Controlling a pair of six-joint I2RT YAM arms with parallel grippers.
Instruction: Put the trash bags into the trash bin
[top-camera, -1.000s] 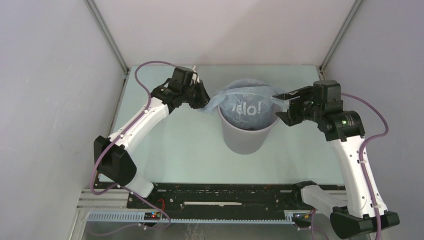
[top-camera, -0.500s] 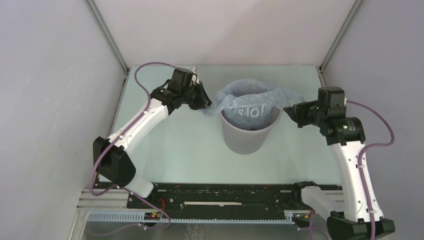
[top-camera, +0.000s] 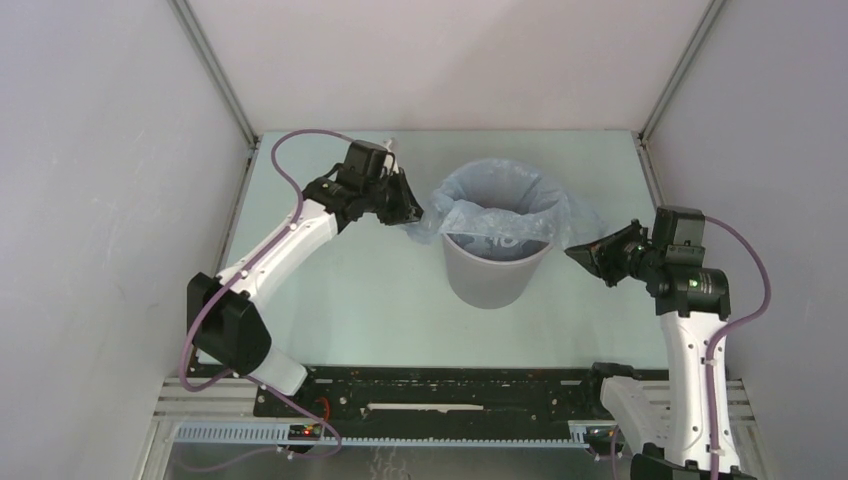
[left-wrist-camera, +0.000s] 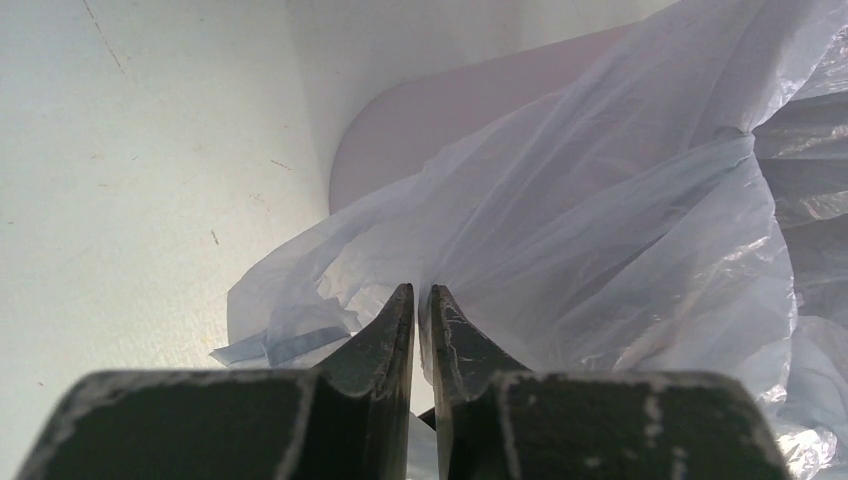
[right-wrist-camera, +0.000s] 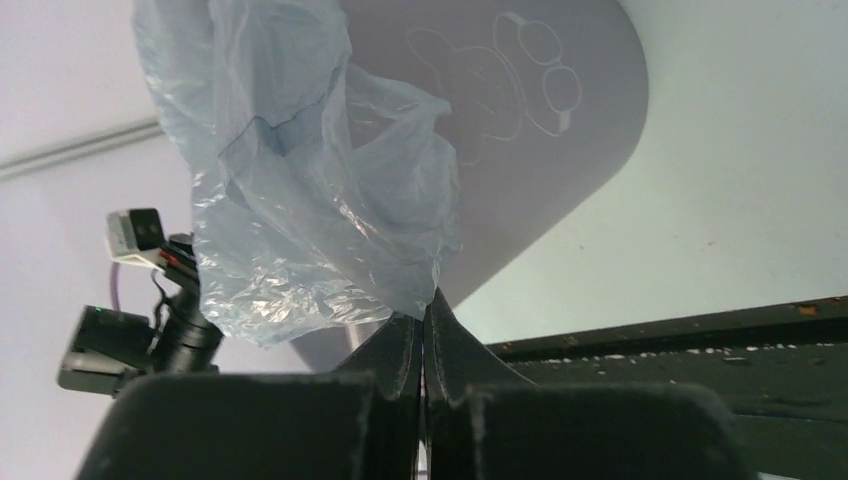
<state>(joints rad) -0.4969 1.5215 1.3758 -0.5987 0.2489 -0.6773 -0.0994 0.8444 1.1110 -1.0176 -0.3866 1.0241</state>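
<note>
Plastic is pinched in both hands: the left hand (left-wrist-camera: 421, 292) is closed tight on a fold of the trash bag (left-wrist-camera: 600, 230), just beside the far-left rim of the trash bin (top-camera: 495, 275). The right hand (right-wrist-camera: 423, 312) is clamped on the opposite edge, drawn outward and apart from the bin's right side, so the film runs taut from the rim to its fingertips. Holding two opposite edges apart like this looks meant to spread the bag's mouth wider than the round rim, letting the middle sag down inside while the edges drape over the outside. That is how it lies now: the bag's body sits within the bin, and crinkled film hangs over the rim on the left and right where it is gripped. The bin stands upright on the tabletop (top-camera: 350, 300), between the two arms and touched by neither hand. By count there is one bag, one bin and two hands, both occupied with the same bag.
</note>
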